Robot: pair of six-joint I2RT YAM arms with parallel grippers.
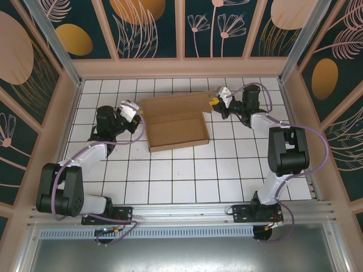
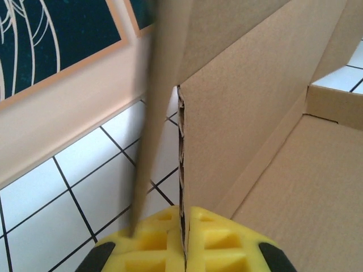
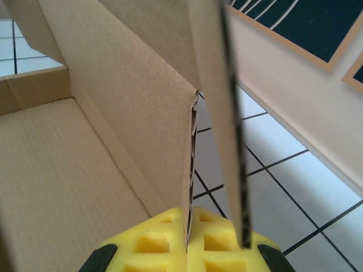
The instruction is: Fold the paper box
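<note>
The paper box (image 1: 176, 126) is a brown corrugated tray with its lid panel raised at the back, in the middle of the tiled table. My left gripper (image 1: 138, 115) is at the box's left rear corner, shut on the edge of the upright cardboard wall (image 2: 238, 113); the yellow fingers (image 2: 215, 241) pinch the wall's end (image 2: 182, 170). At the right rear corner my right gripper (image 1: 215, 102) is likewise shut on the cardboard wall (image 3: 142, 113), its yellow fingers (image 3: 159, 243) clamped on the edge. A loose side flap (image 3: 218, 102) hangs just behind that grip.
White tiled table (image 1: 187, 175) with peach walls (image 1: 181, 68) close behind the box. The frame rail (image 1: 181, 212) runs along the near edge, with both arm bases on it. Another blurred flap (image 2: 153, 113) stands behind the left grip.
</note>
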